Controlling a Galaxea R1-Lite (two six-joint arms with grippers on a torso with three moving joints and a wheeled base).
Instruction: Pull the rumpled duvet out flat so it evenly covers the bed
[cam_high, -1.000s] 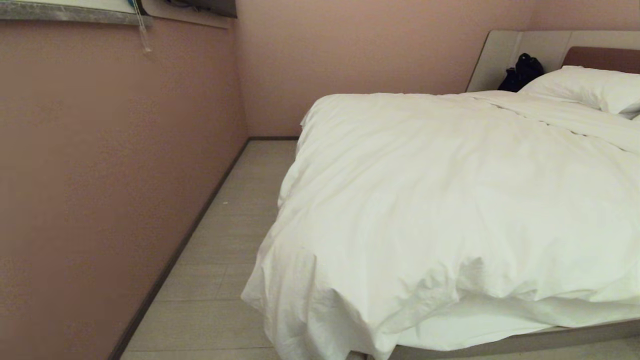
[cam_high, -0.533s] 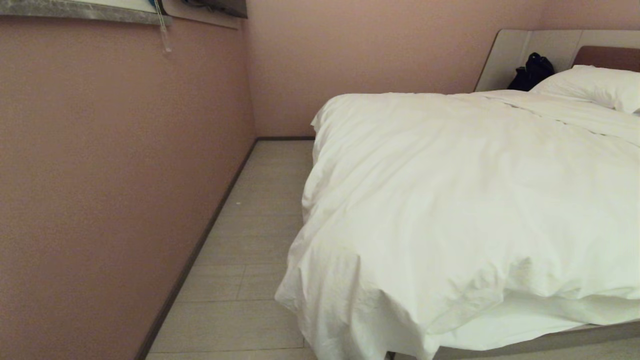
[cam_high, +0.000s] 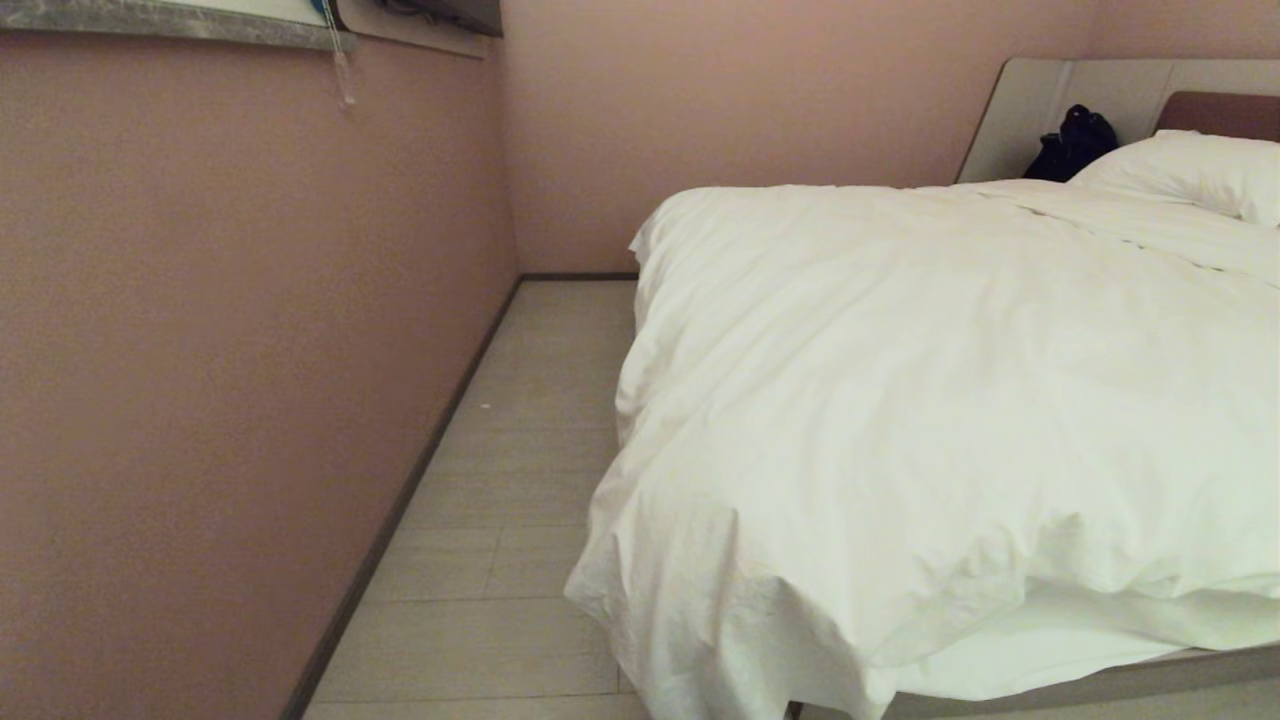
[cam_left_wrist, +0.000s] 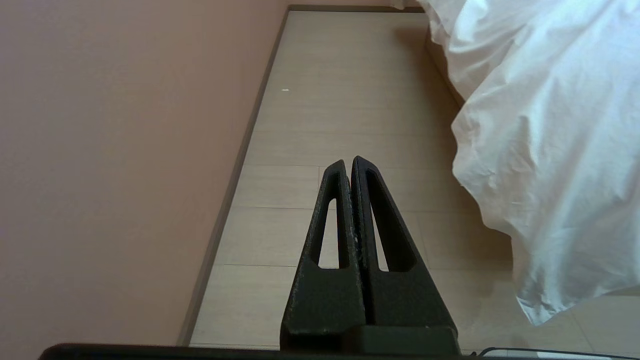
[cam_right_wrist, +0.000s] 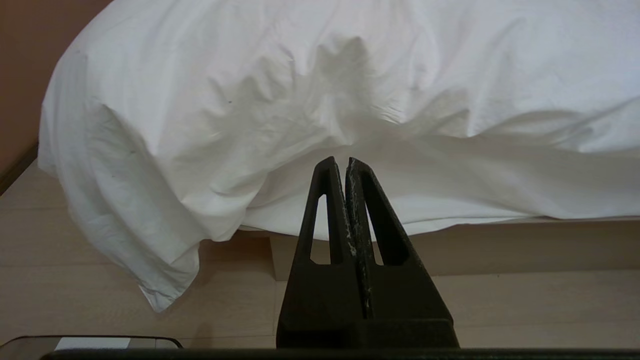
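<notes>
While the duvet (cam_high: 950, 400) lies rumpled over the bed (cam_high: 1100, 685), its corner droops off the bed's foot toward the floor (cam_high: 520, 480). Left gripper (cam_left_wrist: 348, 162) hangs over the floor beside the bed, jaws closed and empty; right gripper (cam_right_wrist: 341, 162) faces the bed's foot, jaws closed, empty.

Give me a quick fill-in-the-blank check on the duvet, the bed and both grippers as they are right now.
1. The duvet corner hanging toward the floor is on the robot's ____ side.
2. The left gripper and the right gripper are both ____.
3. The black item leans against the ____.
4. Beyond the black item lies a white ____.

Answers: left; shut; headboard; pillow
</notes>
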